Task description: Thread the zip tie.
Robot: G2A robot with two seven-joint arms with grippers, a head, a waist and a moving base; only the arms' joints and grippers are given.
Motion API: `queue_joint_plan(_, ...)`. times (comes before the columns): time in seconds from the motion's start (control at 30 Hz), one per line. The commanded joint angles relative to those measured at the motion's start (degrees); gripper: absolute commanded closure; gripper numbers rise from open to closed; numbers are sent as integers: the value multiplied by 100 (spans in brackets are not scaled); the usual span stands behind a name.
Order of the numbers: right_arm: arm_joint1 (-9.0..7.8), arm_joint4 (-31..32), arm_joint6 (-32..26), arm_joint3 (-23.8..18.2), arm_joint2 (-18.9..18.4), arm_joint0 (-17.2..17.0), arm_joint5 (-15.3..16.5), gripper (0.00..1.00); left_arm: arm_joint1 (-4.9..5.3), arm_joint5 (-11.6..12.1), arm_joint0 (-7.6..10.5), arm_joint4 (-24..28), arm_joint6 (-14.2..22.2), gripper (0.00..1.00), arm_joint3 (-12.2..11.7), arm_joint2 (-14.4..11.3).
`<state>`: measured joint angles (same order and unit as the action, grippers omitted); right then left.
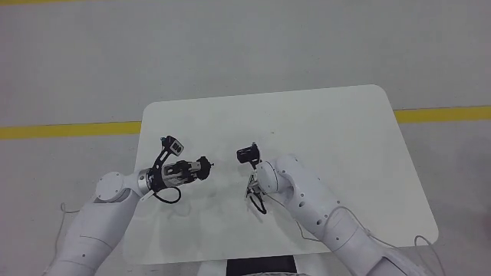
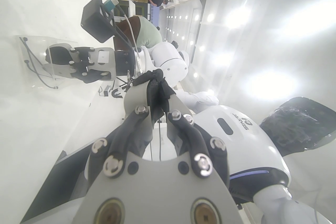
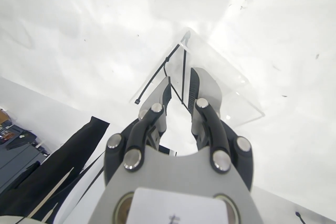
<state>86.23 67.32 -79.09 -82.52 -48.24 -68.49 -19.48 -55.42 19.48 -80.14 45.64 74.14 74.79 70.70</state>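
A clear plastic plate (image 3: 231, 83) lies on the white table (image 1: 345, 138) with thin black zip ties (image 3: 157, 72) threaded through its holes. My right gripper (image 3: 181, 80) points down at the plate's near edge, its fingers apart, and one zip tie strand runs between them. In the top view the right gripper (image 1: 251, 193) is near the table's middle front. My left gripper (image 2: 157, 83) is shut, with a black object at its fingertips. It hangs above the table (image 1: 205, 164), a short way left of the right gripper (image 2: 50, 61) and the plate (image 2: 29, 51), and faces them.
A black cable (image 1: 258, 203) loops beside the right wrist. Bare tabletop stretches to the right and behind the grippers. The table's front edge is close behind both arms.
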Motion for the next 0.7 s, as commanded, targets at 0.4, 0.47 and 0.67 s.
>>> queue_joint_plan(0.4,202,365,-56,76,-9,-47,0,87,0,0,0,0,0,100,0,0)
queue_joint_plan(0.47,218,394,-56,106,7,-40,0,87,0,0,0,0,0,100,0,0)
queue_joint_plan(0.67,265,542,-56,209,28,-40,0,87,0,0,0,0,0,100,0,0)
